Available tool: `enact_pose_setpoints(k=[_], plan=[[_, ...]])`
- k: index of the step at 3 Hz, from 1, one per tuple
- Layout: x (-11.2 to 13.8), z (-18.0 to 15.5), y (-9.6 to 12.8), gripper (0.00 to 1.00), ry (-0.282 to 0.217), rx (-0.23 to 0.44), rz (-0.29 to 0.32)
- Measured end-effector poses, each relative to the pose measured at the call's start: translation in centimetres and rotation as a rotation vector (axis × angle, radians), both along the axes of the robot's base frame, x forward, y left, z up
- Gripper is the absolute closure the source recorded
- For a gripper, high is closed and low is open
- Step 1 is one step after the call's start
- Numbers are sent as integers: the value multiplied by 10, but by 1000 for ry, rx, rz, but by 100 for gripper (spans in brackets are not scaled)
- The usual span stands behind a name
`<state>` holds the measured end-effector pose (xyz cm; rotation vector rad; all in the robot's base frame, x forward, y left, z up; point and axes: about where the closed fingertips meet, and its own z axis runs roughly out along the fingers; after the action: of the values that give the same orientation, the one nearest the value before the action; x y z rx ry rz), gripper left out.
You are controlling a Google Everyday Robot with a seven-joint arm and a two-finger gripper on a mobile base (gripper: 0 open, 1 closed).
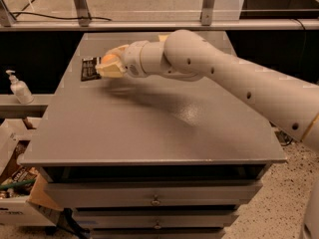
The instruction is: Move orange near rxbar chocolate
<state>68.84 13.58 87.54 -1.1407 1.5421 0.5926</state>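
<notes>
Matte orange (109,59), plastic fruit (106,65) (above smooth tabletop (149,128))

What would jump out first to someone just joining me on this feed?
The big white arm stretches in from the right across the grey table, with its gripper over the far-left part. Its jaws are closed around the orange, held just right of the rxbar chocolate, which lies flat near the table's left edge. A pump bottle stands on a ledge off to the left.

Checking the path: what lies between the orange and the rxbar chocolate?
Nothing, by the camera view: the gripper holds the orange right beside the rxbar chocolate.
</notes>
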Motion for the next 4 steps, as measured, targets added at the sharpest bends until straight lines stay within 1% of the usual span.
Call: enact_pose_setpoints(k=[1,2,3,4], plan=[[15,-12,17,100,8,-1,7],[21,-22,27,100,20,-2,9],[23,-30,29,100,33,-4,3],[22,-38,30,94,50,-4,-4]])
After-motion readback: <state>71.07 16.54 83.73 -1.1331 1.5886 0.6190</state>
